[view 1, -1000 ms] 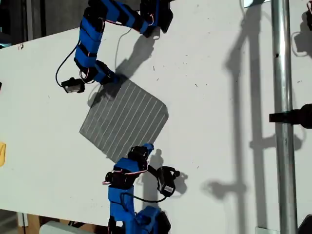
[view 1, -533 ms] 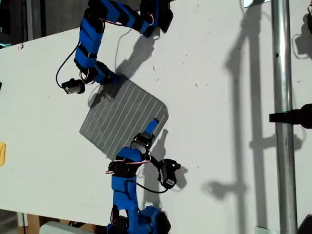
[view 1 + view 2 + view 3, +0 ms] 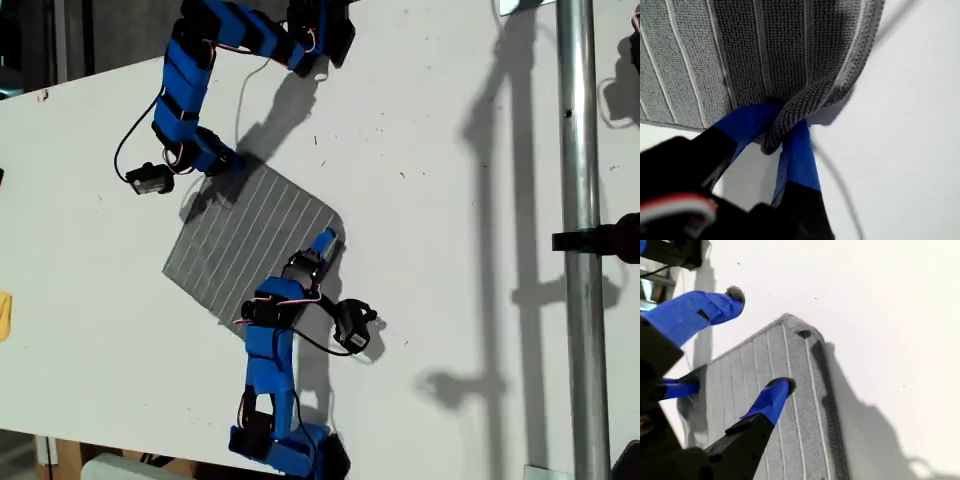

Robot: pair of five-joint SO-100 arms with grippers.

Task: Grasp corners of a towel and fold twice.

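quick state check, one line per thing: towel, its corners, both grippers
grey striped terry towel: lying spread on the white table, unfolded
pinched corner: bunched up between blue jaws
far rounded corner: flat on the table, free
my first gripper: shut on the pinched corner
my second gripper: open, over the towel near its edge, holding nothing

both arms (image 3: 270, 350) blue plastic w/ black servos, thin black cables; blue fingers (image 3: 799, 150).

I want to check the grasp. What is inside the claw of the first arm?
A bunched grey corner of the striped towel is pinched between the blue fingers of my first gripper. How deep the fold reaches is covered.
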